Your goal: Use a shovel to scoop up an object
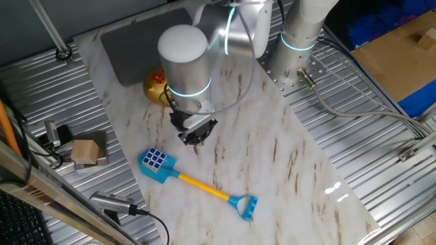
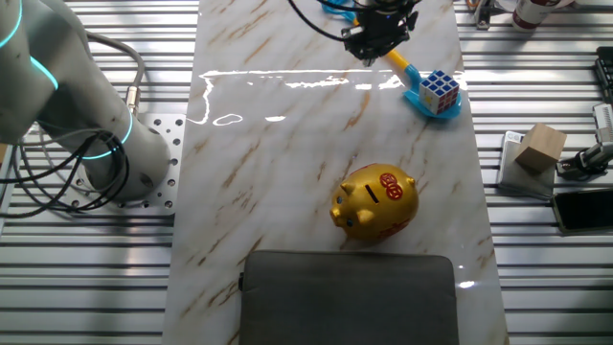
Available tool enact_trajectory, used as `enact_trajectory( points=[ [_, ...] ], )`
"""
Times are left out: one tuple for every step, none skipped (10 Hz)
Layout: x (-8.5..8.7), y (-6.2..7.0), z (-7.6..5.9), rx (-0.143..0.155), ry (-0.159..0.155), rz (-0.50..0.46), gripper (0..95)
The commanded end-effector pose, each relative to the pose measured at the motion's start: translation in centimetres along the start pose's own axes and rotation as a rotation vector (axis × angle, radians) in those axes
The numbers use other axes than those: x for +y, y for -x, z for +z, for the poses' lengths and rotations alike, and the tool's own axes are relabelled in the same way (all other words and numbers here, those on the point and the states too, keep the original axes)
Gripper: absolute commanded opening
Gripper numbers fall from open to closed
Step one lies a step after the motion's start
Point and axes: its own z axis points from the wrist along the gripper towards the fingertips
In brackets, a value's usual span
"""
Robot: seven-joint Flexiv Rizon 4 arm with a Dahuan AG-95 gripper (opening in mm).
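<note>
1. Nearest the camera in one fixed view, the shovel (image 1: 197,184) lies flat on the marble table (image 1: 272,163), its blue end loop toward the near right and its light-blue blade toward the left.
2. On that blade sits the object (image 1: 155,159), a small cube of coloured squares; the other fixed view shows it resting on the blade too (image 2: 440,88).
3. Left of the shovel's blade, off the marble on the ribbed metal surface, stands a tan wooden block (image 1: 86,152).
4. Just beyond the shovel's blade, the gripper (image 1: 195,134) hangs over the marble, clear of the shovel. Its fingers point down and look close together, but whether they are parted or closed cannot be told; nothing is seen between them.
5. Beyond the shovel and past the gripper, a golden pig bank (image 1: 157,86) shows partly behind the arm's white body.
6. Farthest from the shovel, a grey pad (image 1: 136,47) lies at the marble's back end, close to the pig bank.
</note>
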Motion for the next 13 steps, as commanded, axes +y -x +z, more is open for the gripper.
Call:
enact_trajectory(
  points=[
    [-0.2,0.0,0.2,0.032,-0.022,0.669,0.0],
    [-0.2,0.0,0.2,0.029,-0.021,0.657,0.0],
    [-0.2,0.0,0.2,0.027,-0.019,0.644,0.0],
    [-0.4,-0.4,0.2,0.013,-0.014,0.625,0.0],
    [-0.8,-1.2,0.2,0.010,-0.010,0.605,0.0],
    [-1.4,-2.3,0.2,0.014,-0.003,0.578,0.0],
    [-1.9,-2.9,0.2,0.016,0.000,0.565,0.0],
    [-2.8,-4.1,0.3,0.021,0.006,0.538,0.0],
    [-3.0,-4.6,0.3,0.022,0.008,0.527,0.0],
    [-3.4,-6.0,0.5,0.023,0.008,0.506,0.0],
    [-3.6,-7.0,0.7,0.021,0.008,0.487,0.0],
    [-3.9,-7.8,0.8,0.020,0.008,0.472,0.0],
    [-4.3,-8.7,0.9,0.020,0.009,0.455,0.0]
  ],
)
